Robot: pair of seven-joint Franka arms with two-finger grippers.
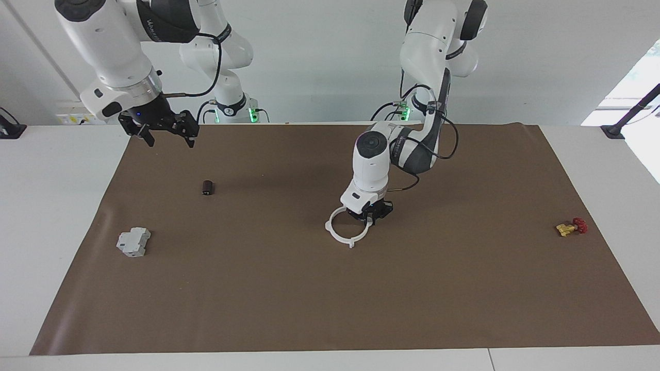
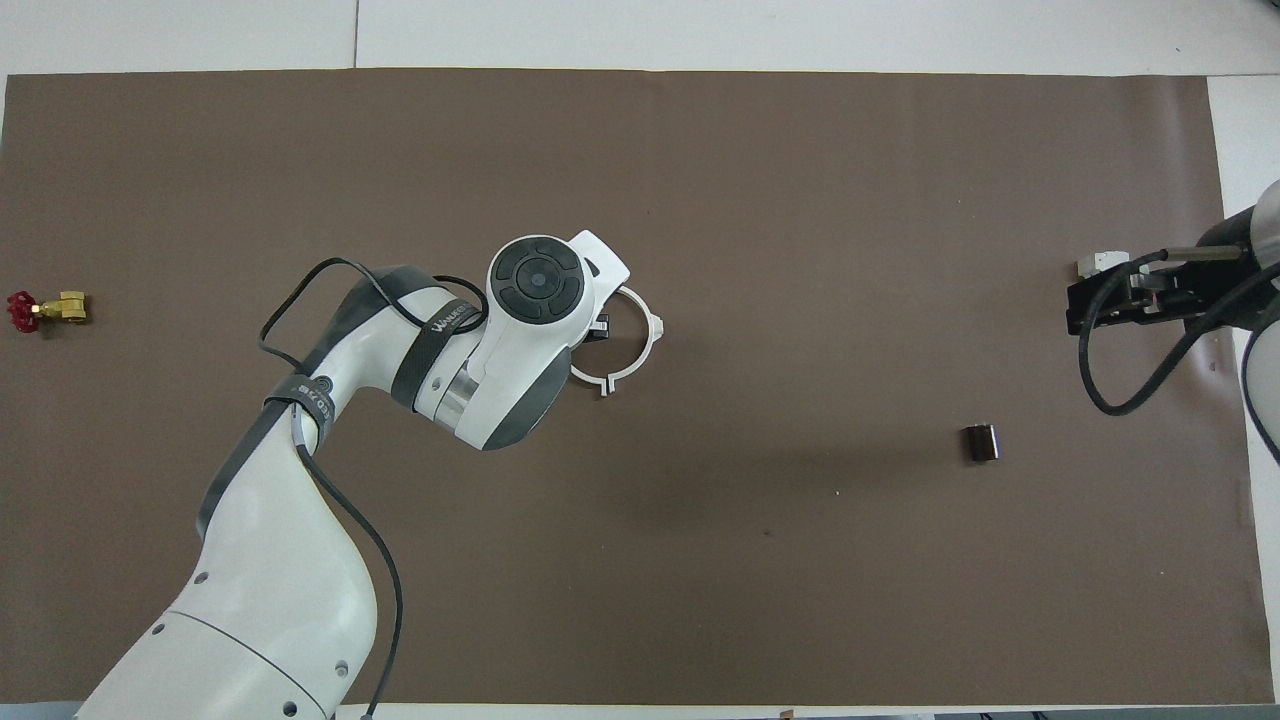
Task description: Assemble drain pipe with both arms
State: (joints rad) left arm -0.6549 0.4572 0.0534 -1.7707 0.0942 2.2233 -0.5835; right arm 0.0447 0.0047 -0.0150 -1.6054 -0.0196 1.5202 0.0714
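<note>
The drain pipe (image 1: 344, 236) is a thin white ring with outer tabs, lying on the brown mat (image 1: 330, 299) near the middle of the table. It also shows in the overhead view (image 2: 645, 345), partly under the left arm's hand. My left gripper (image 1: 369, 213) is down at the ring's rim, on the part nearest the left arm's end of the mat; in the overhead view only a black tip of the left gripper (image 2: 598, 326) shows. My right gripper (image 1: 166, 135) is open and empty, raised over the right arm's end of the mat, and shows in the overhead view (image 2: 1105, 300).
A grey boxy block (image 1: 133, 242) lies at the right arm's end; the right gripper covers most of the block (image 2: 1097, 264) from above. A small dark cylinder (image 1: 208, 187) (image 2: 981, 443) lies nearer to the robots. A yellow-and-red valve (image 1: 571, 226) (image 2: 45, 310) lies at the left arm's end.
</note>
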